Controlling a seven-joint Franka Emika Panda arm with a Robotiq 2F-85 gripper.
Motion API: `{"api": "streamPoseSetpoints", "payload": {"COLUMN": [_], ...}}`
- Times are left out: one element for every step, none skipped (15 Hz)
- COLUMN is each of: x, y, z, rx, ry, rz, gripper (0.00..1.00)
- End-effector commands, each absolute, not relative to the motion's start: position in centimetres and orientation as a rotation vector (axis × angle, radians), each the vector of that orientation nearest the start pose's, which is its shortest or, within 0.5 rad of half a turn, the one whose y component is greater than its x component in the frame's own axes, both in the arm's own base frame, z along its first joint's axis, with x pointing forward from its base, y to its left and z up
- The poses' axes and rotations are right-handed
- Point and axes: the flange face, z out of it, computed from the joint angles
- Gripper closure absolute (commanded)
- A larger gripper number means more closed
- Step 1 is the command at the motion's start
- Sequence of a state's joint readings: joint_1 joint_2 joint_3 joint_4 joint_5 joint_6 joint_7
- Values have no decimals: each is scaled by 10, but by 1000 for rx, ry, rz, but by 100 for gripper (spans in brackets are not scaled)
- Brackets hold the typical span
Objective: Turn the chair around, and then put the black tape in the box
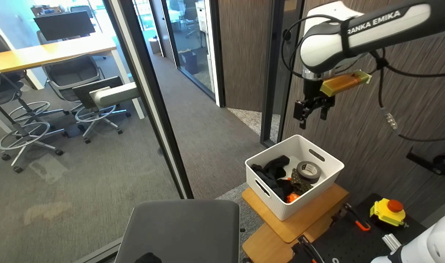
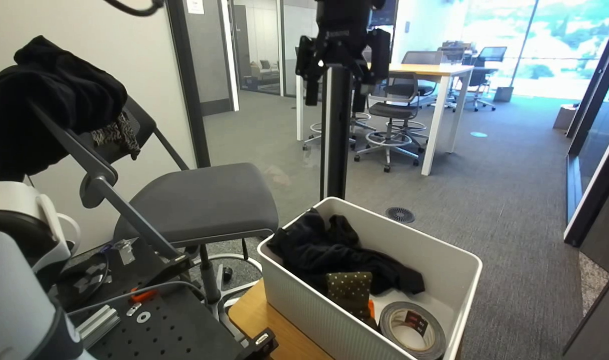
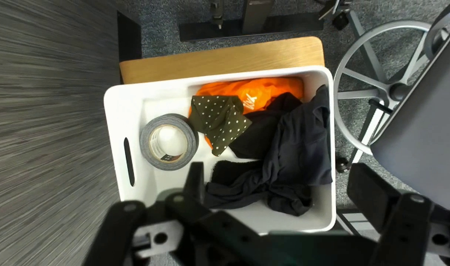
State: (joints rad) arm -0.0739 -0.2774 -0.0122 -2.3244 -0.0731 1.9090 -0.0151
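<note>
The grey chair seat shows in both exterior views [image 1: 182, 226] [image 2: 209, 200] and at the right of the wrist view [image 3: 424, 147]. In an exterior view its backrest is at the left, draped with black clothing. The white box stands beside the chair in all views [image 1: 266, 199] [image 2: 304, 305] [image 3: 125, 107]. The dark roll of tape lies flat inside the box, near one end wall [image 1: 306, 179] [image 2: 437, 334] [image 3: 147, 142]. My gripper is above the box, open and empty, fingers pointing down [image 1: 313, 122] [image 2: 335, 105] [image 3: 276, 170].
Black clothes [image 3: 295, 144], a dotted green cloth [image 3: 217, 118] and an orange cloth [image 3: 262, 88] share the box. The box rests on a wooden stand [image 1: 288, 230]. A glass partition post [image 1: 153, 98] rises behind the chair. A yellow-red stop button [image 1: 388, 212] sits on the black perforated table.
</note>
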Motion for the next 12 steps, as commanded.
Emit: {"api": "streamPoseSetpoints", "payload": {"x": [381,366,355,346,338,332,327,323,321,319,317,316], "y": [-23,-18,-15,-13,-13,-13,-13,-14,-15,-17,-19,-20], "z": [494,509,519,528,535,541,545,549,551,552,553,553], "rx": [-3222,-3220,-3207,-3206,-3205,-3202,-3198,-3194,-3191,-3189,-3187,-3184], "ry": [84,82,74,65,51,44,35,33,32,33,41,49], "rz": [153,148,130,119,113,103,92,80,66,55,46,39], "gripper": [0,0,0,0,0,0,0,0,0,0,0,0]}}
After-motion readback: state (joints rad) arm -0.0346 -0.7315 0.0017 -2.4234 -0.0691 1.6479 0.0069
